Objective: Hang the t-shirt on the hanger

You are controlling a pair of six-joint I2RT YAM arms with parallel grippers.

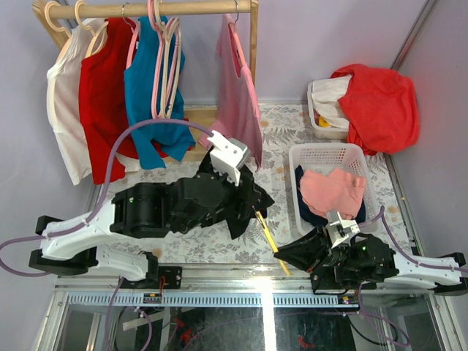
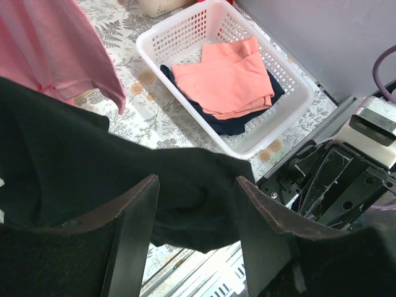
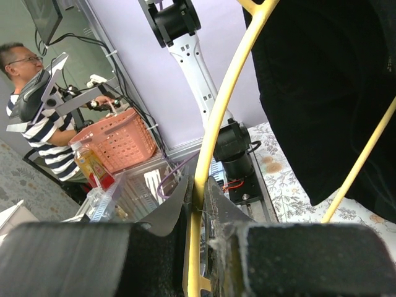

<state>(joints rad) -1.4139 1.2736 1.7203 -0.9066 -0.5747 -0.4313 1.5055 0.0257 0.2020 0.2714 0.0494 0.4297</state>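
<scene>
Nearest, the left arm [image 1: 73, 234] lay stretched forward and rightward across the floral-patterned surface [image 1: 197, 248]. The left gripper [image 2: 195, 185] stood roughly half open, fingers apart over the black soft-cloth t-shirt [image 1: 245, 208] hanging above the surface. The right arm [image 1: 409, 269] sat low, pointing left. The right gripper [image 3: 199, 192] was clamped on the thin yellow plastic hanger [image 3: 216, 124], whose far end was covered by the t-shirt.

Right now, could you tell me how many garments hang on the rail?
4: white top at the left end, then red top, teal-blue shirt, and pink shirt rightmost; others may be hidden.
</scene>
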